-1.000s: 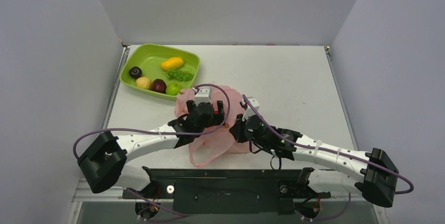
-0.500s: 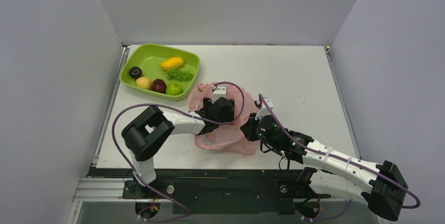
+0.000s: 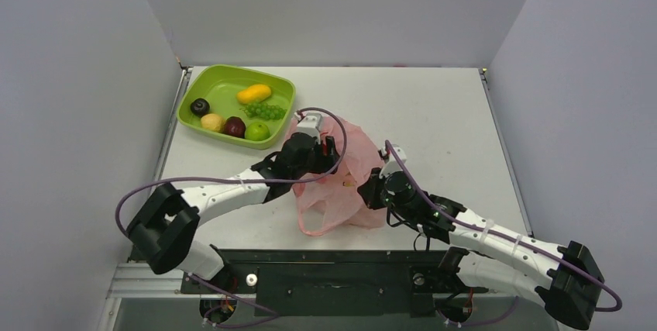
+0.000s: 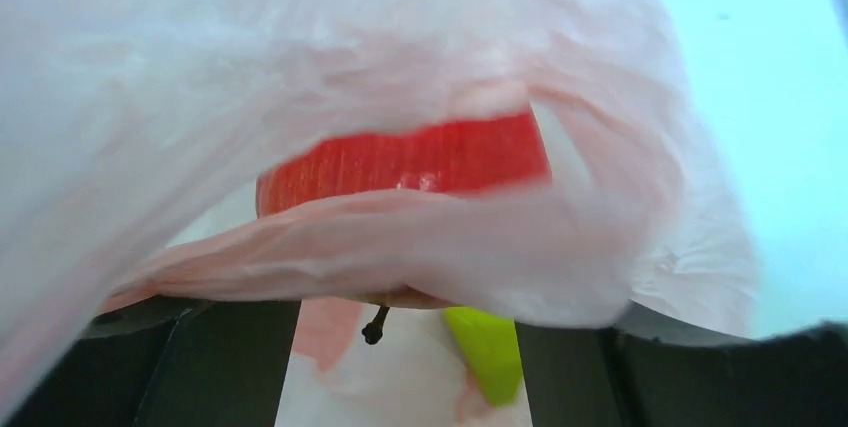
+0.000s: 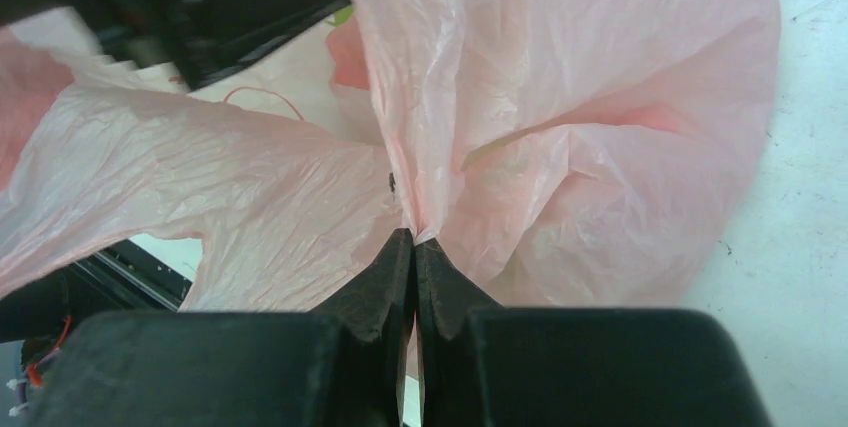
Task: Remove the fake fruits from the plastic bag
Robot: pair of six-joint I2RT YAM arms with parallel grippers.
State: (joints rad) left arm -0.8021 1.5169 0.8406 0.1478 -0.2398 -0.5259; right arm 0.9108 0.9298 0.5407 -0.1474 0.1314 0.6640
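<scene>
**Left claw reaches a red apple inside the pink bag while the right claw pinches the bag**

A crumpled pink plastic bag (image 3: 349,156) lies in the middle of a white worktop (image 3: 442,114). The right claw (image 3: 370,188) is clenched on a gathered fold of the bag's near right side, its two black tips pressed together with the film between them.

The left claw (image 3: 321,151) pokes into the bag from the left. In its wrist view, a glossy red apple (image 4: 400,159) lies straight ahead, and the apple's underside and short brown stem point back toward the camera. The claw's dark fingers (image 4: 200,367) stand apart, one on each side of the apple. A loose lip of pink film drapes across the fruit, so the pictures do not show whether the fingers already press on it.

The left arm is clearly the nearer one to this fruit. The coming pull probably runs back out along the claw's own line.

At the far left sits a lime-green tray (image 3: 221,87). It holds a plum (image 3: 200,106), a lemon (image 3: 212,122), a dark red apple (image 3: 235,126) and a green apple (image 3: 256,130), all outside the bag.
</scene>
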